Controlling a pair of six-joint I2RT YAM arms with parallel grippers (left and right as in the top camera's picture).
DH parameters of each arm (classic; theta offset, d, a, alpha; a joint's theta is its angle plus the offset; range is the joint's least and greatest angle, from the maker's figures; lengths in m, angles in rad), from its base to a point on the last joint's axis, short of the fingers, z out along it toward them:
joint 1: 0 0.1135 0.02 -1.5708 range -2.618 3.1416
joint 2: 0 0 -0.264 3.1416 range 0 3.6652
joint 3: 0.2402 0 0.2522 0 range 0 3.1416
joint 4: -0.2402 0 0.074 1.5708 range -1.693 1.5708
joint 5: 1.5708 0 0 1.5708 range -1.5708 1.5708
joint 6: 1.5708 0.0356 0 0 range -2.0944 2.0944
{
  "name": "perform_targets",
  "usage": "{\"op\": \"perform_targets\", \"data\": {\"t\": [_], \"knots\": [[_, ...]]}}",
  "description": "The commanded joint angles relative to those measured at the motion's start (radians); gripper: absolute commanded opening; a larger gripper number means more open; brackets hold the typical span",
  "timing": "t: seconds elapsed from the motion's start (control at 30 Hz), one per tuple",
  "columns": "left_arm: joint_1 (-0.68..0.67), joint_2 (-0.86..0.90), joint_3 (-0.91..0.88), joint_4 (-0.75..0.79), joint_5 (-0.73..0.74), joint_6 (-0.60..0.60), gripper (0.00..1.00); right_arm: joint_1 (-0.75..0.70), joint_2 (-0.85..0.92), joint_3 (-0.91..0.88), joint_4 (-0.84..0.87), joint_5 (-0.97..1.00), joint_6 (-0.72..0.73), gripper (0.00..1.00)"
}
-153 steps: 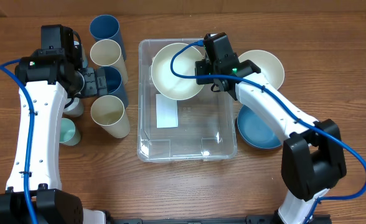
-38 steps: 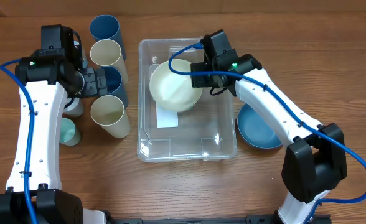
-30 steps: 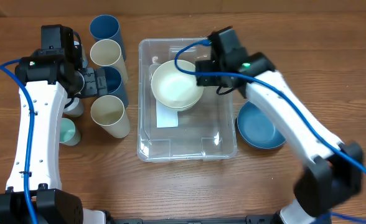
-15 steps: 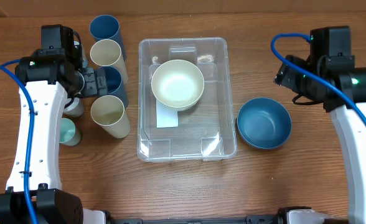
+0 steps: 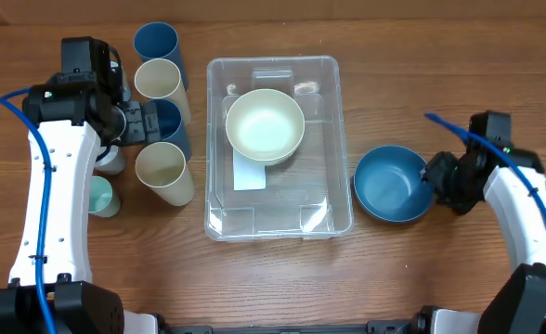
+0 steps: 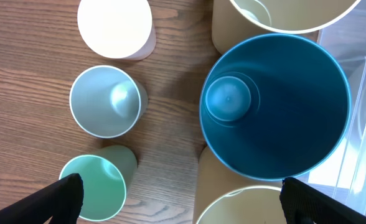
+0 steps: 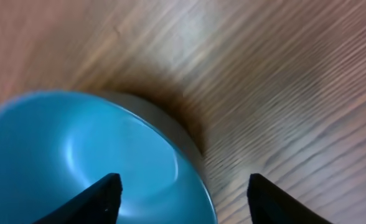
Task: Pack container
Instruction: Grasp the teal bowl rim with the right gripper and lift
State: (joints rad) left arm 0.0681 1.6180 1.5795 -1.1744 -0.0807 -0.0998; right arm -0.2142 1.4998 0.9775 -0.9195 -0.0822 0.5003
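Note:
The container point(image 5: 342, 139), a large clear bin, stands at the table's middle. A cream bowl point(image 5: 265, 125) rests upright inside its far half. To the bin's right, a blue bowl point(image 5: 393, 183) sits on the wood. My right gripper point(image 5: 434, 182) is at this bowl's right rim. In the right wrist view its open gripper point(image 7: 186, 193) straddles the blue bowl point(image 7: 77, 155) at the rim, one finger over the inside and one over the table. My left gripper point(image 5: 159, 123) hovers open over the cups, as does the left gripper point(image 6: 183, 202) in its wrist view, holding nothing.
Left of the bin stand tall cups: a blue one point(image 5: 156, 42), a cream one point(image 5: 159, 79), another blue one point(image 5: 173, 125) and another cream one point(image 5: 163, 169). A small mint cup point(image 5: 101, 197) stands further left. The big blue cup point(image 6: 273, 106) lies below the left wrist.
My right gripper let go of the cream bowl inside the container, swung out to the right and came down at the blue bowl's right rim. The left arm has not moved.

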Motion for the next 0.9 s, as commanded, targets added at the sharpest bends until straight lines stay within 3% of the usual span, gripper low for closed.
{"op": "perform_targets", "data": {"t": [0.0, 0.13, 0.23, 0.3, 0.47, 0.67, 0.87], "knots": [[0.004, 0.006, 0.021, 0.004, -0.005, 0.018, 1.0, 0.005, -0.009, -0.12, 0.083, -0.063, 0.057, 0.6], [0.004, 0.006, 0.021, 0.004, -0.005, 0.018, 1.0, 0.004, -0.009, -0.182, 0.168, -0.062, 0.062, 0.42], [0.004, 0.006, 0.021, 0.004, -0.005, 0.018, 1.0, 0.003, -0.011, -0.178, 0.206, -0.062, 0.062, 0.23], [0.004, 0.006, 0.021, 0.004, -0.005, 0.018, 1.0, 0.003, -0.016, -0.163, 0.216, -0.061, 0.062, 0.04], [0.004, 0.006, 0.021, 0.004, -0.005, 0.018, 1.0, 0.003, -0.045, -0.068, 0.186, -0.061, 0.062, 0.04], [0.004, 0.006, 0.021, 0.004, -0.005, 0.018, 1.0, 0.015, -0.099, 0.192, 0.043, -0.052, 0.046, 0.04], [0.004, 0.006, 0.021, 0.004, -0.005, 0.018, 1.0, 0.179, -0.118, 0.458, -0.068, -0.137, -0.093, 0.04]]}}
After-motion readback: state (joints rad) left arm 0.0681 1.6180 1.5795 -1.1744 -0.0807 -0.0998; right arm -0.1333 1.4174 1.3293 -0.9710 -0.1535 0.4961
